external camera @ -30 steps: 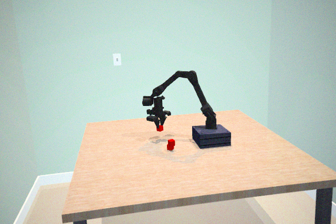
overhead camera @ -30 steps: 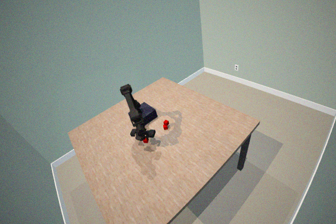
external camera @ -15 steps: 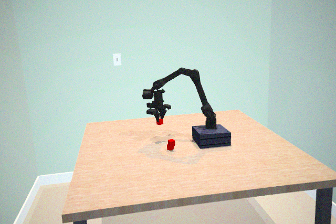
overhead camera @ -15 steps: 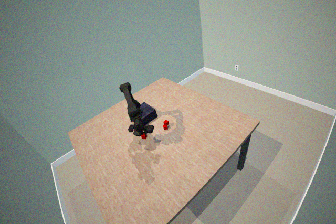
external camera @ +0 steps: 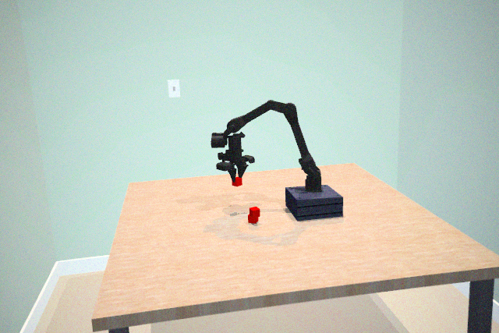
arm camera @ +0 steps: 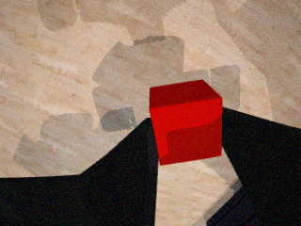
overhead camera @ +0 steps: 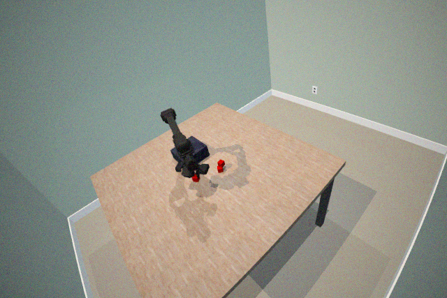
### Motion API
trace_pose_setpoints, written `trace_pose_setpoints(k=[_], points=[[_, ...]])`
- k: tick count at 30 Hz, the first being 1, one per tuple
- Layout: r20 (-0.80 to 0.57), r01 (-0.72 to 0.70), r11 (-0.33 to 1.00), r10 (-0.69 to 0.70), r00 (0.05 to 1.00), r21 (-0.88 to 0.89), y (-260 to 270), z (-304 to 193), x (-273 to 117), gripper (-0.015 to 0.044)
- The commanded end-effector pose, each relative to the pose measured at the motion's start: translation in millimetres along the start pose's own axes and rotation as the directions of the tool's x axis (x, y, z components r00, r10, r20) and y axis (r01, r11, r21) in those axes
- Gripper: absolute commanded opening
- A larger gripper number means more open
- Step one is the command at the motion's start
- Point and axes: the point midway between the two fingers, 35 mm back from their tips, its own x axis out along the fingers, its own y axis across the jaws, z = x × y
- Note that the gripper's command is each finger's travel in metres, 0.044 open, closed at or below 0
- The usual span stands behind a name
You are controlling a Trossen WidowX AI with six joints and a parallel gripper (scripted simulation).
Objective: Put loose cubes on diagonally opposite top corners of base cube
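The fixed base cube (overhead camera: 219, 169) (external camera: 253, 219) is red and stands on the table. One loose red cube (overhead camera: 221, 162) (external camera: 254, 211) rests on top of it, shifted a little to one side. My gripper (overhead camera: 195, 176) (external camera: 236, 179) (arm camera: 183, 120) is shut on the other loose red cube (overhead camera: 195, 179) (external camera: 237, 182) (arm camera: 188, 115). It holds this cube in the air above the table, away from the stack. In the wrist view the held cube sits between the two black fingers. The stack is not in the wrist view.
The arm's dark blue base block (overhead camera: 198, 150) (external camera: 314, 204) stands on the wooden table (overhead camera: 252, 215) (external camera: 362, 249), to the right of the stack in the exterior view. The arm arches high from it to the gripper. Arm shadows lie around the stack.
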Motion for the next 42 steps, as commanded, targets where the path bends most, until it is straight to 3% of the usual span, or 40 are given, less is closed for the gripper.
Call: trace_pose_setpoints(k=[1, 42], points=[[0.001, -0.005, 0.999, 0.005, 1.0, 0.032, 8.3, -12.1, -0.5, 0.0105], [-0.011, -0.006, 0.95, 0.01, 1.0, 0.313, 64.5, -126.7, 6.3, 0.0105]])
